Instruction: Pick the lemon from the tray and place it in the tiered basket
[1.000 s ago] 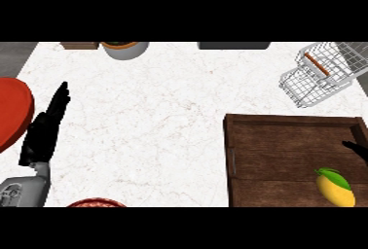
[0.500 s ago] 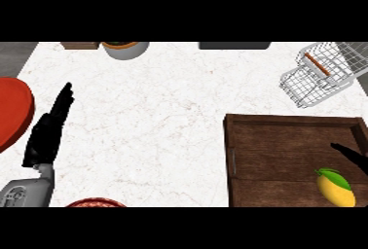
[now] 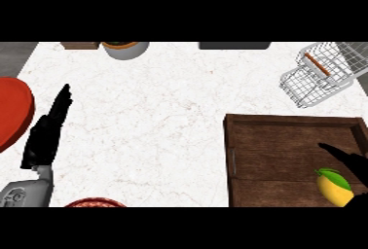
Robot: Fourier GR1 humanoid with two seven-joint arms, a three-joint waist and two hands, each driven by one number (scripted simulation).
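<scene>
One lemon (image 3: 335,188) is lying at the near right corner of the wooden tray (image 3: 287,122), its green leaf uppermost. Right hand (image 3: 350,161) is hovering just above it with fingers extended, clasping nothing. Left hand (image 3: 47,132) is resting flat on the counter (image 3: 165,121), fingers straight. Lemon is probably light, rigid and smooth-skinned; grasping across its middle is advisable. Tiered basket (image 3: 321,73) is standing beyond the tray.

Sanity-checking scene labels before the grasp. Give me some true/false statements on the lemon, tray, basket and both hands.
1. The yellow lemon lies in the dark wooden tray. True.
2. The lemon is already in the white wire tiered basket. False: the basket stands beyond the tray, and the lemon is not in it.
3. The right hand shows over the tray, beside the lemon. True.
4. The left hand is curled round the lemon. False: it rests open at the counter's left side.
</scene>
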